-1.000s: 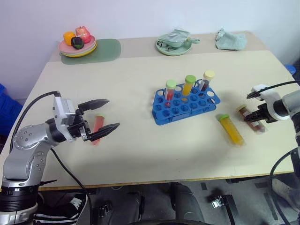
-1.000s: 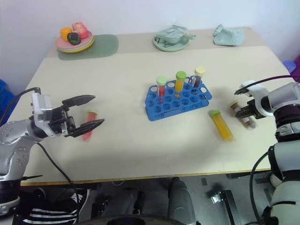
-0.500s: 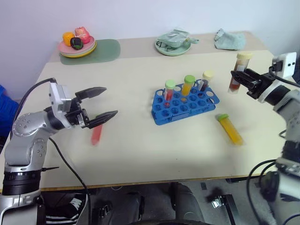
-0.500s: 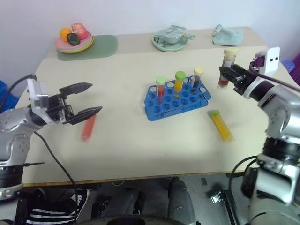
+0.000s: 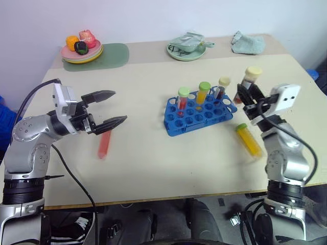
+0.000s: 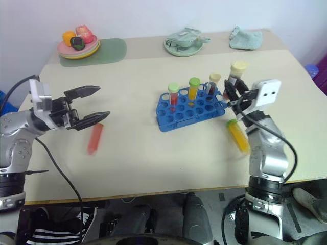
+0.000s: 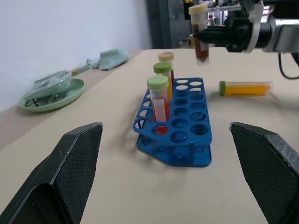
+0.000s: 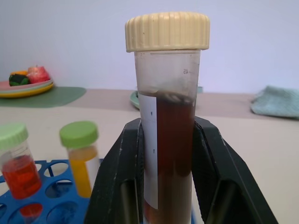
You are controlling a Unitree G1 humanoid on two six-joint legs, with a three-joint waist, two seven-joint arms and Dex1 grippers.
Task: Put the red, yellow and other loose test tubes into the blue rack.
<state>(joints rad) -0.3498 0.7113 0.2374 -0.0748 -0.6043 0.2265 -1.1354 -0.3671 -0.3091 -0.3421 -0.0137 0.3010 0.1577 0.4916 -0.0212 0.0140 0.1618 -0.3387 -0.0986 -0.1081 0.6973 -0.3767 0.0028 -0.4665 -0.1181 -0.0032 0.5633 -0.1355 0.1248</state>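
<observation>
Right pincer grips the upright brown tube just right of the blue rack at centre frame.
Left pincer gapes wide above the red tube lying at left; yellow tube lies lower right on the tabletop.

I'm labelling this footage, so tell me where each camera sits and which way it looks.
Left and right eye views: on the head, looking forward and down at the table; both arms show.
Left wrist view: looks between the open left gripper at the blue rack.
Right wrist view: looks along the right gripper, shut on the brown tube.
All the views share the rack; the brown tube shows in all too.
</observation>
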